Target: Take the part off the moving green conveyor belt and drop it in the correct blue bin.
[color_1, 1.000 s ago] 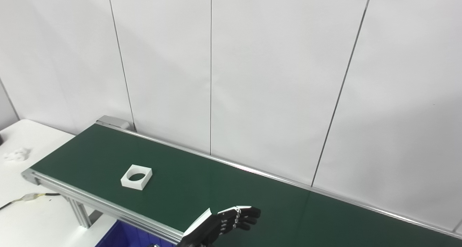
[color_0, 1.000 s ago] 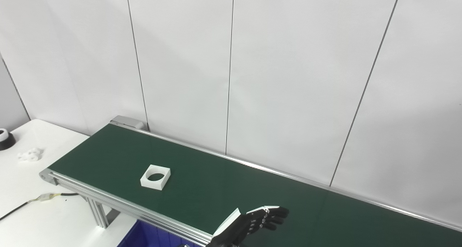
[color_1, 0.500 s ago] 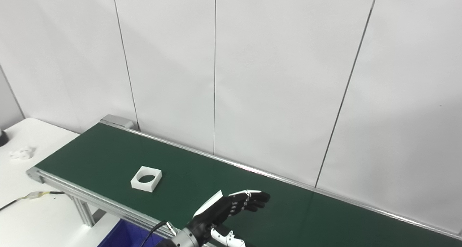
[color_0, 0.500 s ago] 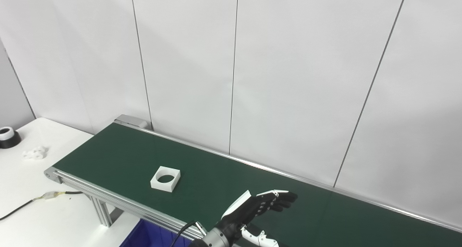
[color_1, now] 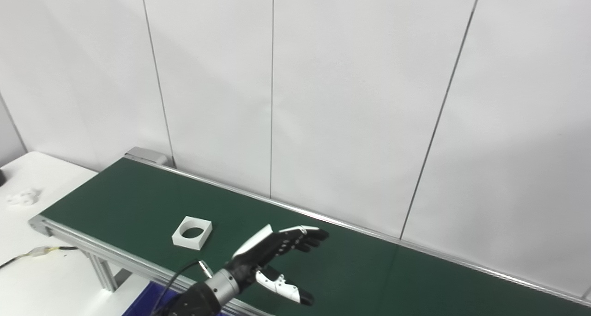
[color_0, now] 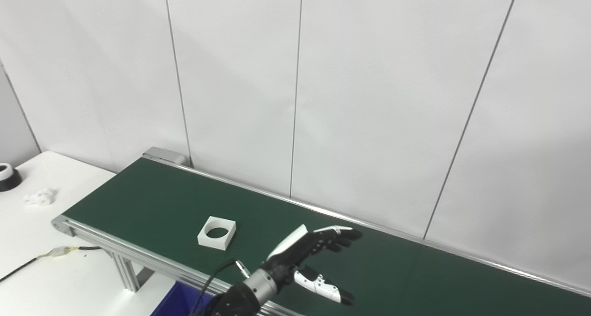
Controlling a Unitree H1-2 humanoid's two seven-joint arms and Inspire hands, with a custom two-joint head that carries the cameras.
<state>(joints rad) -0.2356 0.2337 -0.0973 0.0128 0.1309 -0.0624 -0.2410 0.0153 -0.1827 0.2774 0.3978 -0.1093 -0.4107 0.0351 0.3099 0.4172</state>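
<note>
A white square part with a round hole (color_0: pixel 217 233) lies flat on the green conveyor belt (color_0: pixel 152 200), near its left end and front rail. My left hand (color_0: pixel 309 256) hovers over the belt to the right of the part, a clear gap away. It is open, with its black fingers (color_1: pixel 304 236) stretched toward the wall and its thumb spread low on the near side. It holds nothing. A corner of a blue bin (color_0: pixel 177 302) shows below the belt's front rail, mostly hidden by my arm. My right hand is out of view.
A white table (color_0: pixel 27 279) stands left of the belt, carrying small white pieces (color_0: pixel 40 197), a black-and-white round object (color_0: pixel 5 176) and a cable with a connector (color_0: pixel 60 251). A white panelled wall runs right behind the belt.
The part has ridden a little to the right along the belt. My left hand has risen and come forward and left toward the part, and its thumb and wrist now show.
</note>
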